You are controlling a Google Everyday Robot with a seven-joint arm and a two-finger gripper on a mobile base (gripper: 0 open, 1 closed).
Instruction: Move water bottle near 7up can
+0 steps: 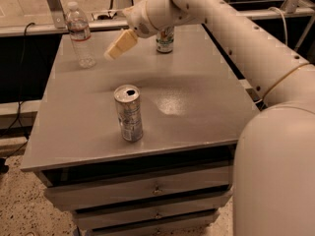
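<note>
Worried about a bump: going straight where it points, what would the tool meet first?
Probably the water bottle, low down; the tool hangs beside it, pointing down-left. Depth is unclear: maybe the table first.

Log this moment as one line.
gripper: above table, between water bottle and 7up can | water bottle: upright, back left, ungrasped | 7up can: back centre, partly behind arm

The water bottle [80, 33] stands upright near the far left corner of the desk [206, 117]. It is clear plastic with its white cap on and a pale label band with red. The 7up can [165, 42] stands upright by the far edge, about midway along, and only its white-and-green lower part shows. My gripper [119, 44] hangs above the desk between the two, touching neither.
</note>
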